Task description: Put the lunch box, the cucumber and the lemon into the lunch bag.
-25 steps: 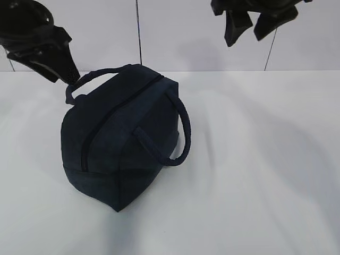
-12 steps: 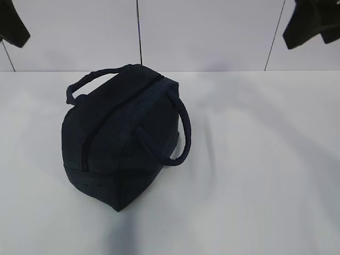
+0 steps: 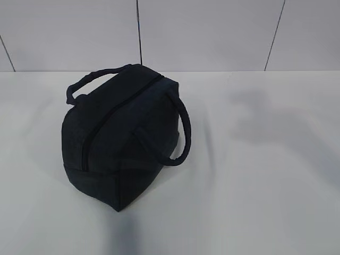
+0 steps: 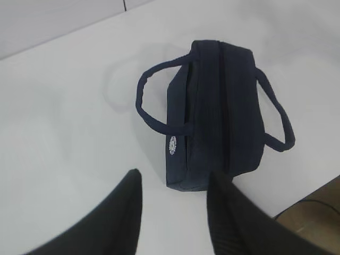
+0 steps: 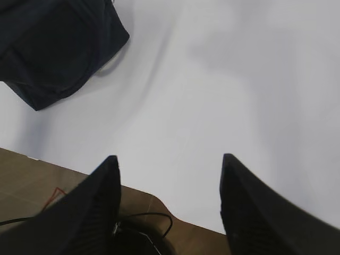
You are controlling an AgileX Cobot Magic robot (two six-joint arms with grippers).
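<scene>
The dark navy lunch bag [image 3: 121, 135] stands on the white table, its top zipper closed and its two loop handles hanging at the sides. It also shows in the left wrist view [image 4: 215, 114] with its white round emblem [image 4: 171, 144], and in part in the right wrist view [image 5: 56, 45]. My left gripper [image 4: 174, 183] is open and empty, high above the table in front of the bag. My right gripper [image 5: 169, 158] is open and empty, above the table's near edge. Neither gripper shows in the exterior view. The lunch box, cucumber and lemon are out of view.
The white tablecloth [image 3: 255, 175] covers the table up to a tiled wall [image 3: 212, 32]. The right wrist view shows the table's edge with brown floor [image 5: 32, 186] and a black cable [image 5: 154, 220] below it.
Both arms have risen and moved outward, leaving the exterior view. The left gripper was by the bag's far handle one second ago. The bag has not moved.
</scene>
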